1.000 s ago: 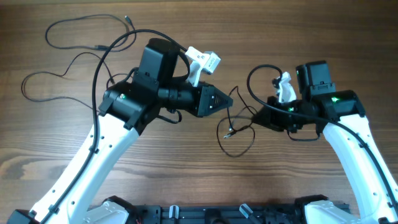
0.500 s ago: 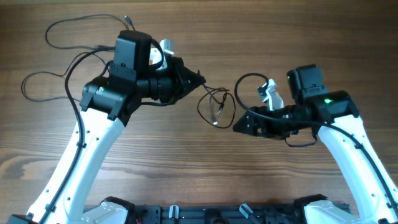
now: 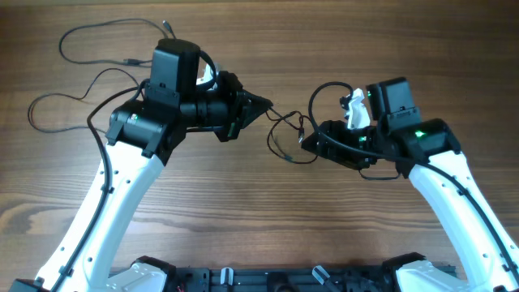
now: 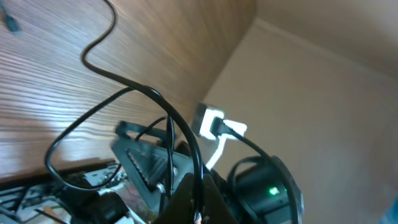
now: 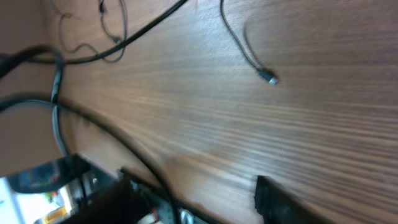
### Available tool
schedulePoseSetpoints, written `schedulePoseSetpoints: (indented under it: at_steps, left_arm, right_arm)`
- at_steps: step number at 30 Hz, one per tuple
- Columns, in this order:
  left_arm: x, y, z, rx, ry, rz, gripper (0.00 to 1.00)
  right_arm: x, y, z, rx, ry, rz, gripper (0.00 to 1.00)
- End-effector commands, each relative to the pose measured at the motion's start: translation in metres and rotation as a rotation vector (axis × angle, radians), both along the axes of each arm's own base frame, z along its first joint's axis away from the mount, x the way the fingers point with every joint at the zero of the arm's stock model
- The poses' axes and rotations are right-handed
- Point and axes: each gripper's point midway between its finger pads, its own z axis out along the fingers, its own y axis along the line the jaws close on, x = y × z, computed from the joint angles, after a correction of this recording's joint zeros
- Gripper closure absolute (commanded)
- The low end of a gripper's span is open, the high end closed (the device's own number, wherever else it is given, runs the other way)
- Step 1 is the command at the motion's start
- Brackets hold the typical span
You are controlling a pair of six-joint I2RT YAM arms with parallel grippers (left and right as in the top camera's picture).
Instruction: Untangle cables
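Your left pincer [image 3: 264,105] pinches one cable [image 3: 285,139], hanging in the air between both pincers; the right pincer [image 3: 306,143] stands spread beside the cable. Close it on the wrong strand and pulling could tighten the tangle.

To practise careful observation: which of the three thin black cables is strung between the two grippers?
The middle cable, looping from the left gripper's tip toward the right gripper; the others lie slack far left.

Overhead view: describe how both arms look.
Left arm and right arm: white lower links, boxy black upper housings. Left gripper and right gripper: black, tapering. White bracket by each wrist, black wiring looped alongside, green light on the right arm.
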Motion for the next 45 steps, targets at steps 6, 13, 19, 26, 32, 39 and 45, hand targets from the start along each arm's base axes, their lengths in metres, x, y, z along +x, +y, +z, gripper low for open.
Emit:
schedulePoseSetpoints:
  at_steps: [6, 13, 19, 26, 32, 39, 45]
  left_arm:
    - [0.003, 0.029, -0.012, 0.047, 0.070, 0.073, 0.96]
    - [0.002, 0.039, -0.014, 0.097, -0.063, -0.022, 0.96]
    - [0.002, 0.023, 0.033, -0.062, -0.195, -0.080, 0.96]
    - [-0.010, 0.089, 0.021, 0.379, -0.384, 0.114, 0.96]
    - [-0.034, 0.221, -0.018, 0.841, -0.150, 0.484, 0.96]
    - [-0.063, 0.327, -0.024, 0.883, 0.089, 0.884, 0.96]
    - [-0.096, 0.398, -0.029, 0.718, 0.316, 1.360, 0.96]
  right_arm:
    - [0.005, -0.094, -0.033, -0.450, 0.080, -0.384, 0.96]
    - [0.007, -0.109, -0.033, -0.406, 0.118, -0.428, 0.41]
    - [0.002, -0.107, -0.034, -0.410, 0.115, -0.366, 0.08]
    - [-0.001, -0.100, -0.033, -0.383, 0.122, -0.327, 0.05]
    - [-0.002, -0.099, -0.033, -0.380, 0.126, -0.322, 0.05]
    - [-0.003, -0.099, -0.033, -0.378, 0.130, -0.320, 0.05]
    - [-0.003, -0.099, -0.033, -0.384, 0.120, -0.301, 0.04]
